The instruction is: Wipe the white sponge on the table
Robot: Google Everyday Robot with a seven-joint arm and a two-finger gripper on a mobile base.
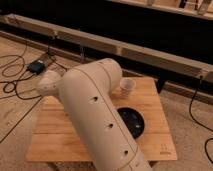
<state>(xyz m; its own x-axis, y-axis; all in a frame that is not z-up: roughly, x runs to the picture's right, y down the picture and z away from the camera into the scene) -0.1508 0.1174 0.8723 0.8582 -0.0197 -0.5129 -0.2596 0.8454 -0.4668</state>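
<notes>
Bamboo-plank table point(155, 100) looks pale; end effector hidden behind arm point(95, 115).

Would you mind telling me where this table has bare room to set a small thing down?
Bare wood shows on the table left of the arm, at the front right corner in front of the black disc, and right of the cup. The middle is crowded by arm, cup and disc. The gripper is out of sight.

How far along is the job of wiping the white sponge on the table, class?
Done: nothing visibly. In hand: the arm reaches over the table; its gripper is out of view, as is the white sponge. Left: seemingly the whole wipe. A white cup and black disc sit beside the arm.
</notes>
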